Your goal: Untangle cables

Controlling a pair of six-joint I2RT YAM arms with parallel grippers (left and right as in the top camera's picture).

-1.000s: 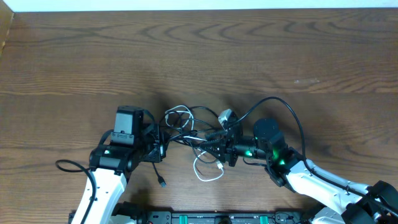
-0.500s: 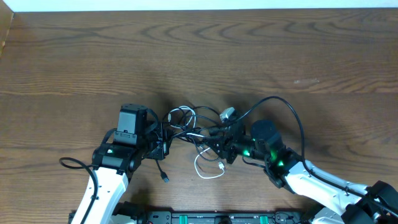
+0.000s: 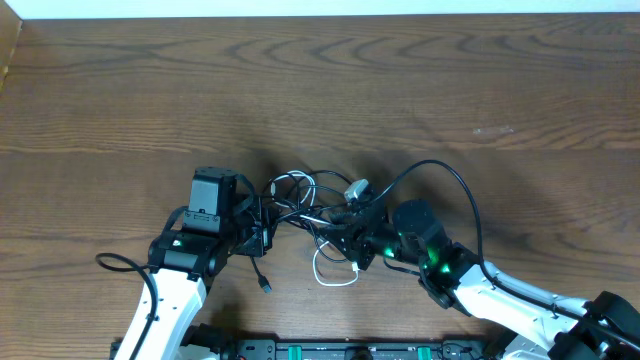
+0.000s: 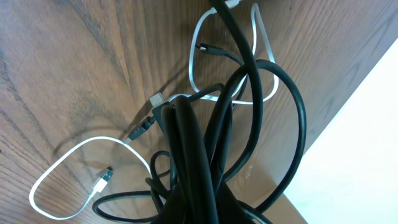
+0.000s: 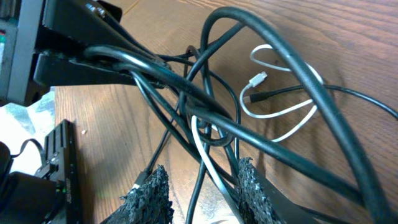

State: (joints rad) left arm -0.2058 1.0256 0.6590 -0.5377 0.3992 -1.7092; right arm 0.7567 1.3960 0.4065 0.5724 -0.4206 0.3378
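We see a dark wooden table (image 3: 480, 100), with a pale strip along its far edge. The cables (image 3: 315, 210) lie in one knot near the middle of the table's near half, directly between the two claws. Most strands are black. The one white cable (image 3: 335, 283) loops out on the near side of the knot, and a pale plug (image 3: 358, 187) sits at its far right edge. A black plug end (image 3: 265, 287) trails loose toward the near edge, just right of the left arm.

The right gripper (image 3: 352, 240) reaches into the knot from the right. In its wrist view its fingers (image 5: 152, 196) stand apart, and the white cable and a thin black strand run down through the gap without either pad pressing them. Beyond them more black strands cross, and a white plug (image 5: 258, 79) lies on the wood inside a white loop.

The left gripper (image 3: 262, 228) meets the knot's left edge. From the right wrist view we see its two dark fingers (image 5: 81, 53) closed on a black strand, so it is clamped on the cables. Its own camera shows a bunch of black strands rising from the bottom of the frame, with white loops lying flat on the table behind.

A thicker black cord arcs from the knot's right side over the right arm.
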